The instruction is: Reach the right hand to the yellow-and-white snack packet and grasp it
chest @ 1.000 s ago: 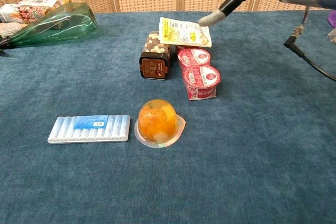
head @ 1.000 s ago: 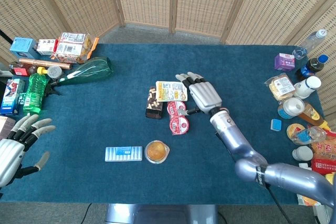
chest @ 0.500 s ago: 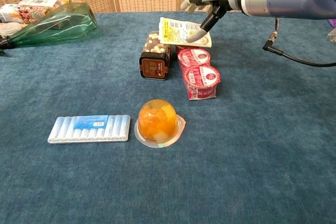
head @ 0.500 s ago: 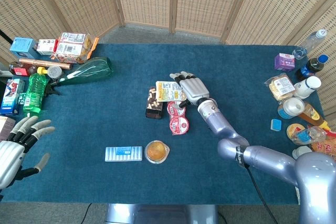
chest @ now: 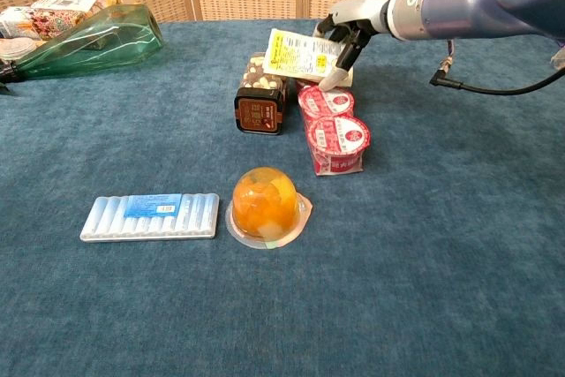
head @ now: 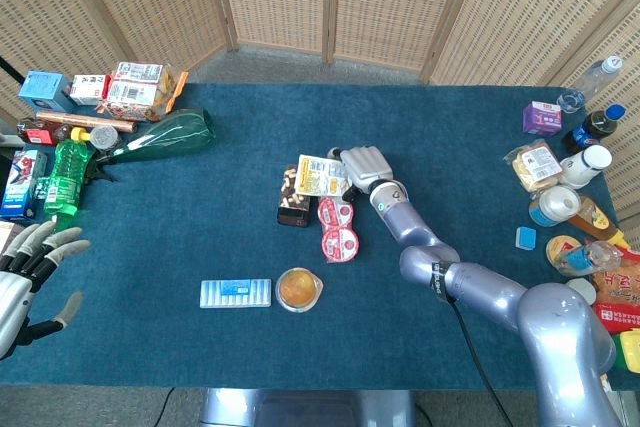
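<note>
Snack packet, yellow and white, sits in our right hand: thumb over its front, fingers curled behind its right edge, tilted up off the table. Just below the hand lie two red-lidded cups; left of the packet, touching it, a brown nut box. Further toward us, an orange jelly cup and a blue-white blister strip. Our left hand hovers far left, fingers spread, holding nothing.
</note>
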Robot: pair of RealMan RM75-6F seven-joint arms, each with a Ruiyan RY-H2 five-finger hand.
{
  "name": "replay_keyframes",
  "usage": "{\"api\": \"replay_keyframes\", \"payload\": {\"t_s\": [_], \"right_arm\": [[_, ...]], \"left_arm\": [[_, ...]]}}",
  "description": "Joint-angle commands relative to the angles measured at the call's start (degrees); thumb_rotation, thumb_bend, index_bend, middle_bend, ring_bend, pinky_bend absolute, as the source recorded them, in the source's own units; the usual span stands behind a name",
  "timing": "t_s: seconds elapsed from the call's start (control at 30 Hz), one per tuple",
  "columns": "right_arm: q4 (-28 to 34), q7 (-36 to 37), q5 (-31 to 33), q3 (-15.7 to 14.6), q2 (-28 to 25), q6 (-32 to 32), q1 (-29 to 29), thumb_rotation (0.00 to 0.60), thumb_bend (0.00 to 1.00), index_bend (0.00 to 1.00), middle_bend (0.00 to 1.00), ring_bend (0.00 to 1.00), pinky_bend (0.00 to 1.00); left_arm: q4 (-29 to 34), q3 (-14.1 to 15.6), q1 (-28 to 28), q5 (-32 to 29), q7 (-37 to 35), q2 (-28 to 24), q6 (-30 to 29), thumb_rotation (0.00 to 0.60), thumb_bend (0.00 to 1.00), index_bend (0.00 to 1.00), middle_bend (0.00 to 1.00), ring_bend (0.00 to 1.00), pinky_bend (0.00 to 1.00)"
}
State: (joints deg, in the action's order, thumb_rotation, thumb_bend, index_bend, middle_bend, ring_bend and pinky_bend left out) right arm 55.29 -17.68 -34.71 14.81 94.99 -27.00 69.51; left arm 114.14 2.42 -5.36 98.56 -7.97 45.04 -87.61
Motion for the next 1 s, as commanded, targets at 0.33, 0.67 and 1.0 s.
{"api": "replay_keyframes", "payload": {"t_s": [0.33,0.67,1.0], "right_arm": [[11.17,3.79,-0.89,0.48,-7.56,-9.10,-4.94,0.600,0.17,0.91,1.00,1.00,0.87],[27.07,10.81,-5.82,3.01,-18.08,-18.56,-13.76,0.600,0.17,0.89,1.00,1.00,0.87],[37.81,13.83,-10.81,5.25,-24.86,-23.09,-17.91,0.600,0.17,0.89,1.00,1.00,0.87]], "left_arm": [[-1.67,-0.40,-0.41,-1.39,-1.45,0.90,1.11,0.600,0.48,0.20,0.17,0.00,0.00],[-2.13,-0.73,-2.02,-1.23,-1.83,2.41,3.52,0.600,0.48,0.19,0.17,0.00,0.00],[-2.37,0.05,-1.10,0.35,-2.15,2.13,1.92,0.600,0.48,0.19,0.17,0.00,0.00]]}}
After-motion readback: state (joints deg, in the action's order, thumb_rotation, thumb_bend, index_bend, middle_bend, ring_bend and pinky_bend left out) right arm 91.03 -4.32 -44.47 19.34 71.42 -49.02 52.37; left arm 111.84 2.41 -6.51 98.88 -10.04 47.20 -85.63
